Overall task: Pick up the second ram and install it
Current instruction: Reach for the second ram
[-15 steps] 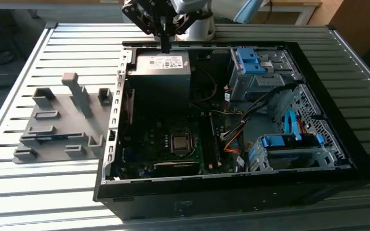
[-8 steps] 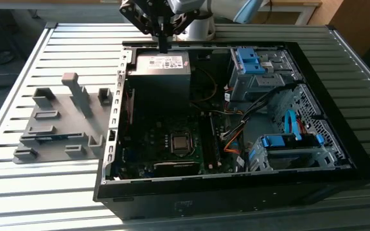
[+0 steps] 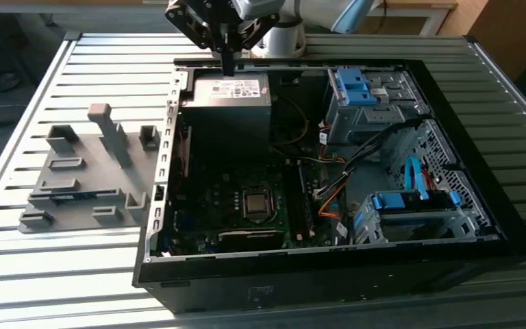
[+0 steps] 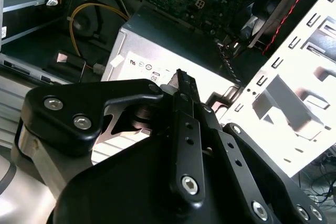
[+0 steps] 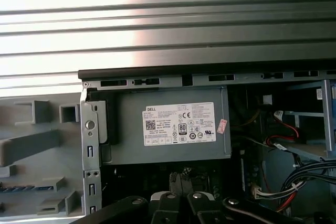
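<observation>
Table [image 3: 53, 274]: slatted metal, carrying everything else.
Computer case [image 3: 336, 271]: lies open on its side, taking up the middle and the exterior view's right of the table.
Power supply [image 3: 231, 89]: grey box in the far corner of the case, label up; it sits directly under the tool.
Holder block [image 3: 107, 147]: grey slotted plastic on the table, just beside the case wall on the exterior view's left.
Tool [image 3: 229, 67]: hangs over the power supply, pointing down. Its fingers are drawn together with nothing between them, as both wrist views also show [image 5: 181, 181].
Second ram [image 3: 73, 197]: thin blue-green stick seated in a slot of the holder block, not yet picked up.
Ram from tool: well apart. In the exterior view it lies to the left of the tool and nearer the camera, outside the case.
Ram long axis: roughly along the table's slats, across the exterior view. It appears to stand on its long edge in the slot. The first wrist view shows it as a blue strip [image 5: 23, 188].
</observation>
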{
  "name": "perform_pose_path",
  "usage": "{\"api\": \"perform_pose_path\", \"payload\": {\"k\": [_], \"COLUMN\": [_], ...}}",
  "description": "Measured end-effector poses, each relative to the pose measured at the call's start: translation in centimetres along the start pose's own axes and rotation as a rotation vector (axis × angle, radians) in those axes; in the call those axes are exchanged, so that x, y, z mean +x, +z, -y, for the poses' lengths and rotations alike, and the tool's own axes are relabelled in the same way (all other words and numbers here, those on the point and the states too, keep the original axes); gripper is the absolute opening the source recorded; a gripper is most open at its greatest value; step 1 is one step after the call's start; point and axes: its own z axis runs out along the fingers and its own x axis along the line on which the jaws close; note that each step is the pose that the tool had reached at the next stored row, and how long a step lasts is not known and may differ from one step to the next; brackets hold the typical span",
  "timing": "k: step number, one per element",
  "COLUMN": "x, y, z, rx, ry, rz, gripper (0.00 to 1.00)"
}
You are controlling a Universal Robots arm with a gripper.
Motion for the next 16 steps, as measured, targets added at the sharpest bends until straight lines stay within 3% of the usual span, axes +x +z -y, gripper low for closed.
{"api": "perform_pose_path", "payload": {"k": [16], "x": [1.37], "y": [-0.03], "z": [0.1], "rx": [0.0], "ry": [0.0], "rz": [0.0], "gripper": [0.11]}}
